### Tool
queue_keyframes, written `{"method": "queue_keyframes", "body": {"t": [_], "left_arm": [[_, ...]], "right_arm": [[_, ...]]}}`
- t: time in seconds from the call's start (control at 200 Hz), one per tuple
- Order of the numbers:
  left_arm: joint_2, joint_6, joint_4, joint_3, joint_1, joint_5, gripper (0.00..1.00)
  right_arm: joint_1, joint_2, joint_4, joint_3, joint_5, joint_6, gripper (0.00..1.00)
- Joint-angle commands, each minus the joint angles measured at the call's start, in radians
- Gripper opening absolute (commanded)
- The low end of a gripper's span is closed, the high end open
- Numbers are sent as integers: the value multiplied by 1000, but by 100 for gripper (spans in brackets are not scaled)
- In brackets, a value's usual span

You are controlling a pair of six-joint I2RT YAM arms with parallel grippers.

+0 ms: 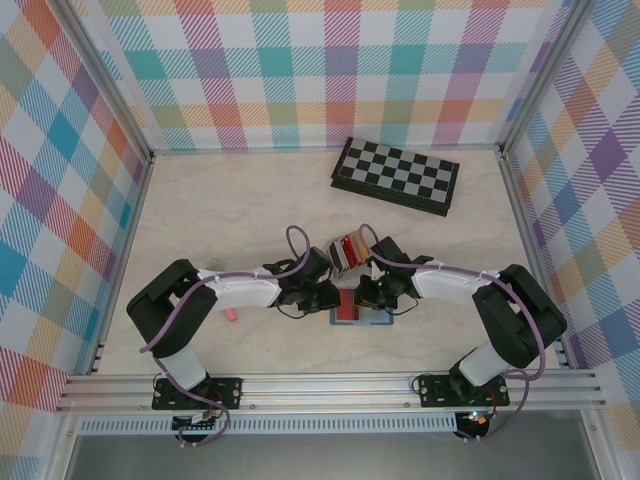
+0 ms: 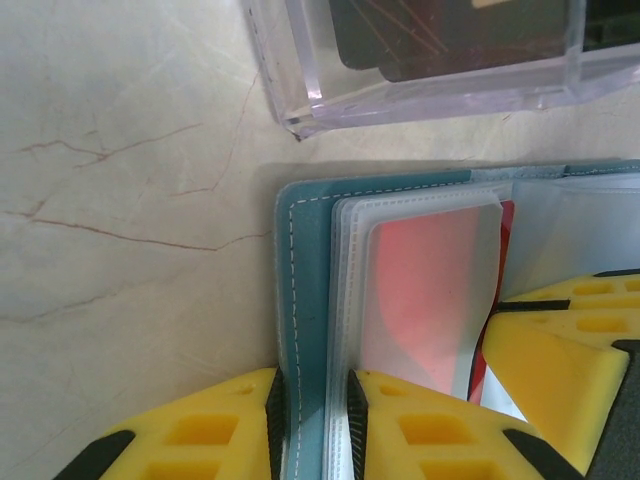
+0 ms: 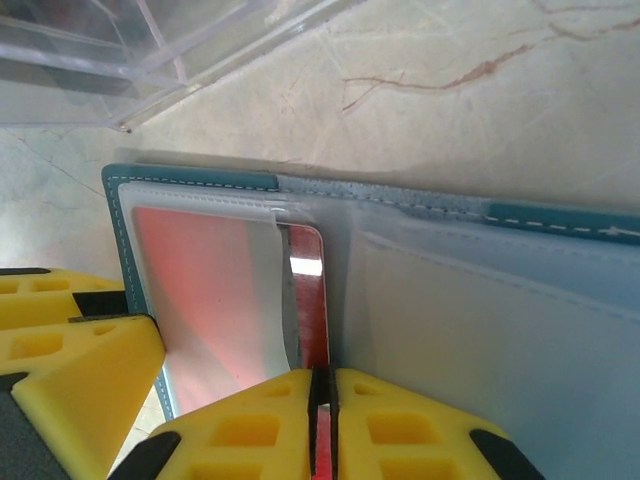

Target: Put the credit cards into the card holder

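The teal card holder (image 1: pixel 360 312) lies open on the table between both arms. In the left wrist view my left gripper (image 2: pixel 315 388) is part open over the card holder's (image 2: pixel 305 290) teal cover edge together with its clear sleeves. A red credit card (image 3: pixel 312 300) sits partly inside a frosted sleeve (image 3: pixel 210 290). My right gripper (image 3: pixel 322 378) is shut on that card's near edge, with the card holder (image 3: pixel 560 222) spread out beyond it. The same red card (image 2: pixel 425 290) shows through the sleeve in the left wrist view. More cards (image 1: pixel 349 247) stand in a clear rack.
The clear plastic rack (image 2: pixel 430 90) stands just behind the card holder, its corner (image 3: pixel 120 70) close by. A folded chessboard (image 1: pixel 396 175) lies at the back right. A small pink stick (image 1: pixel 230 315) rests by the left arm. Checked walls enclose the table.
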Motion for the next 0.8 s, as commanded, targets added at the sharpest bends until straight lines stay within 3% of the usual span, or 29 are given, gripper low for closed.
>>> {"method": "queue_keyframes", "body": {"t": [0.0, 0.195, 0.33, 0.5, 0.795], "left_arm": [[-1, 7, -27, -14, -14, -19, 26], [-94, -8, -78, -32, -12, -107, 33], [-165, -2, -138, -12, 13, -159, 39], [-188, 5, -129, 34, 116, -124, 50], [-3, -6, -110, 210, 224, -36, 54]], "right_arm": [[21, -50, -35, 54, 11, -22, 17], [5, -191, -261, 127, 265, -96, 27], [-26, -229, -365, 220, 376, -177, 38], [-58, -166, -413, 344, 441, -273, 49], [-59, 46, -467, 553, 454, -346, 48]]}}
